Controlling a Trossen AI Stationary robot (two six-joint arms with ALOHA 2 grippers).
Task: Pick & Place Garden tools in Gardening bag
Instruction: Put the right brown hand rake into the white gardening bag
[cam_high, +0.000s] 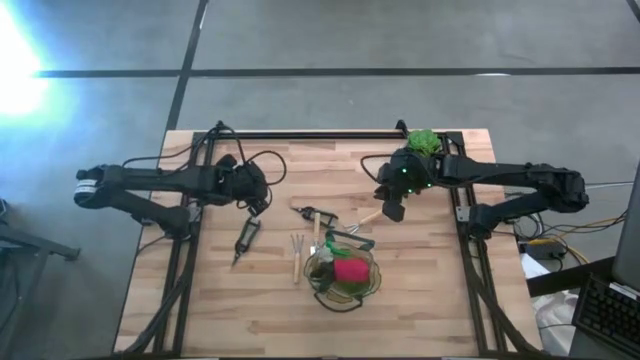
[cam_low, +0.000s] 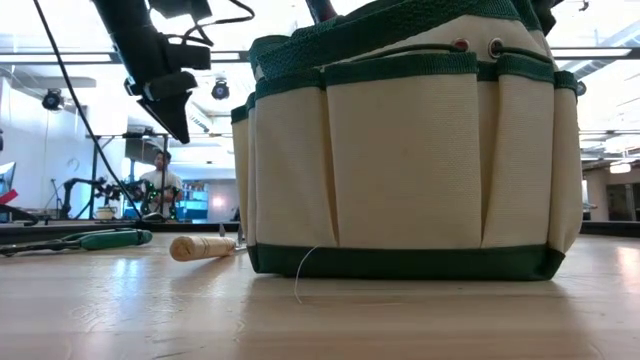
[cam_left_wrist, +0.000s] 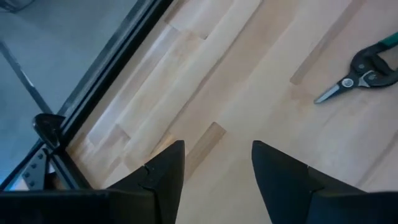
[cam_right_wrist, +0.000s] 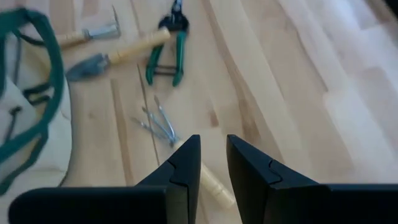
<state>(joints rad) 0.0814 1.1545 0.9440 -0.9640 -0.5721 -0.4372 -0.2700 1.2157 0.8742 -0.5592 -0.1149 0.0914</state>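
Note:
The khaki bag with green trim (cam_high: 343, 272) stands at the table's near middle, with a red item (cam_high: 350, 270) in its mouth; it fills the low view (cam_low: 410, 150). My left gripper (cam_high: 256, 206) hangs open and empty above the table, and green-handled pruners (cam_high: 245, 240) lie just nearer than it; they also show in the left wrist view (cam_left_wrist: 367, 68). My right gripper (cam_right_wrist: 213, 165) is open over a wooden-handled fork (cam_right_wrist: 163, 127), its fingers still well above the handle (cam_right_wrist: 214, 182). A trowel (cam_right_wrist: 99, 61), a second pair of pruners (cam_right_wrist: 169, 46) and another wooden-handled tool (cam_right_wrist: 87, 34) lie beyond it.
Another wooden-handled fork (cam_high: 297, 256) lies flat left of the bag; its handle end shows in the low view (cam_low: 200, 246). A green potted plant (cam_high: 422, 140) stands at the far right, behind my right arm. Black frame rails run along the table's left, right and far edges.

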